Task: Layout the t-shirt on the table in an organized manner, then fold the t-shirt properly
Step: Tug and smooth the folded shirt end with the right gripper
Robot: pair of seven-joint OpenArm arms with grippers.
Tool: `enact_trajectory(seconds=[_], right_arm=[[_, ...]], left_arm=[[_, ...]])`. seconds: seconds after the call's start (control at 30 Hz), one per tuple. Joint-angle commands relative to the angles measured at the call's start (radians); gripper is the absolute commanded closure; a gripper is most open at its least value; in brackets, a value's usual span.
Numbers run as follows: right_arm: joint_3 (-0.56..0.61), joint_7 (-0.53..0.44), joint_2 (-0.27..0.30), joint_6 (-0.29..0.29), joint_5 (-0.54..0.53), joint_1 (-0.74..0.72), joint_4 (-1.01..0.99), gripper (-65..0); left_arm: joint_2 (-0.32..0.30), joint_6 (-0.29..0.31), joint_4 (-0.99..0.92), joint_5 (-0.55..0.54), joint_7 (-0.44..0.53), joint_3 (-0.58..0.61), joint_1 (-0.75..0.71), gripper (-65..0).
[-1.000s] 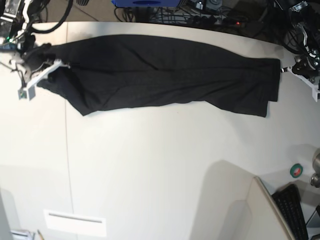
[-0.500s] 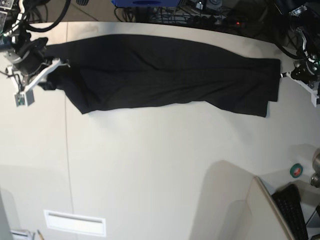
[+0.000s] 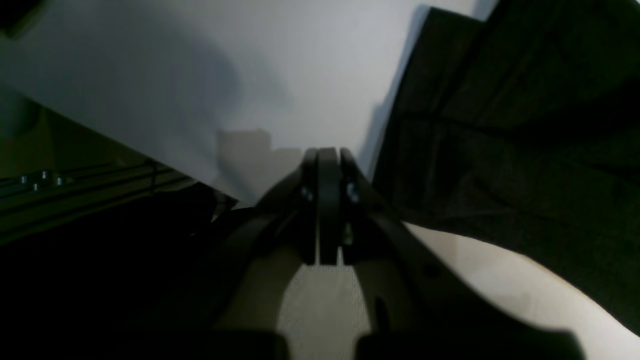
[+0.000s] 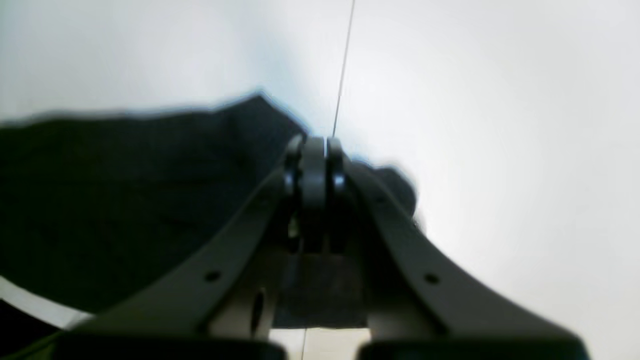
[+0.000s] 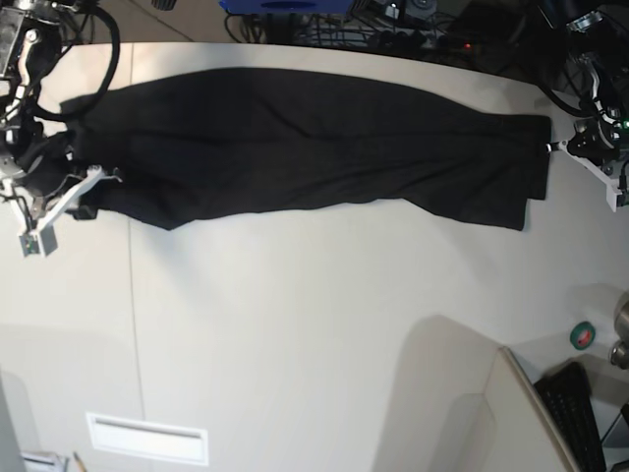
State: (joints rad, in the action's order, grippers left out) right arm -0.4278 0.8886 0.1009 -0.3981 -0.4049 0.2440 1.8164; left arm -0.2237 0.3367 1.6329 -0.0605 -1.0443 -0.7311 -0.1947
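Note:
The black t-shirt (image 5: 314,147) lies stretched in a long band across the far part of the off-white table (image 5: 314,324), plain side up. At its left end my right gripper (image 5: 110,175) is shut on the cloth. The right wrist view shows those shut fingers (image 4: 314,142) at the cloth's edge, with black t-shirt (image 4: 125,200) on both sides of them. My left gripper (image 5: 556,147) is shut just beside the shirt's right edge. In the left wrist view its tips (image 3: 327,152) rest over bare table, with the t-shirt (image 3: 500,150) to their right.
A thin dark seam (image 5: 131,295) runs down the table on the left. A small white plate (image 5: 147,438) lies near the front left. A green tape roll (image 5: 583,335), a keyboard (image 5: 580,413) and a raised white panel (image 5: 472,413) crowd the front right. Cables line the far edge.
My right gripper has moved toward the near left, dragging the shirt's left end with it so that end now spreads wider. The left gripper has barely moved.

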Motion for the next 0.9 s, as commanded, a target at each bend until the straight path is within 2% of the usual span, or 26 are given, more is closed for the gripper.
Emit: enact_trajectory(seconds=[0.0,0.2,0.47,0.5,0.57,0.73,0.8,0.87], right_arm=[[-0.001,-0.013,0.01,0.001,-0.009,-0.007,-0.02,0.0],[-0.001,-0.013,0.01,0.0,-0.009,-0.007,-0.218,0.0],[-0.006,-0.015,0.01,0.0,-0.009,-0.005,-0.275,0.0],[-0.007,-0.016,0.012,0.0,-0.009,-0.005,-0.266,-2.3],[-0.007,-0.055,0.013,0.0,-0.009,0.002,-0.234,-12.2],[0.001,-0.332,0.01,0.0,-0.009,0.058,-0.109,-26.7],[0.004,-0.342,0.023,0.0,-0.009,0.044,-0.097,-32.4],[0.039,-0.277,0.053,0.0,-0.007,-0.018,-0.116,-33.2]], left_arm=[[-0.018,-0.008,0.016,0.0,0.009,-0.003,0.005,0.0],[-0.016,-0.008,0.016,0.0,0.009,-0.002,0.008,0.0],[-0.019,-0.008,0.016,0.001,0.009,-0.002,0.008,0.0],[-0.019,-0.008,0.016,0.001,0.009,-0.002,0.008,0.0],[-0.019,-0.008,0.016,0.001,0.009,-0.002,0.008,0.0],[-0.019,-0.008,0.016,0.001,0.009,-0.002,0.008,0.0],[-0.019,-0.008,0.014,0.001,0.009,-0.002,0.008,0.0],[-0.019,-0.008,0.014,0.001,0.009,-0.002,0.008,0.0]])
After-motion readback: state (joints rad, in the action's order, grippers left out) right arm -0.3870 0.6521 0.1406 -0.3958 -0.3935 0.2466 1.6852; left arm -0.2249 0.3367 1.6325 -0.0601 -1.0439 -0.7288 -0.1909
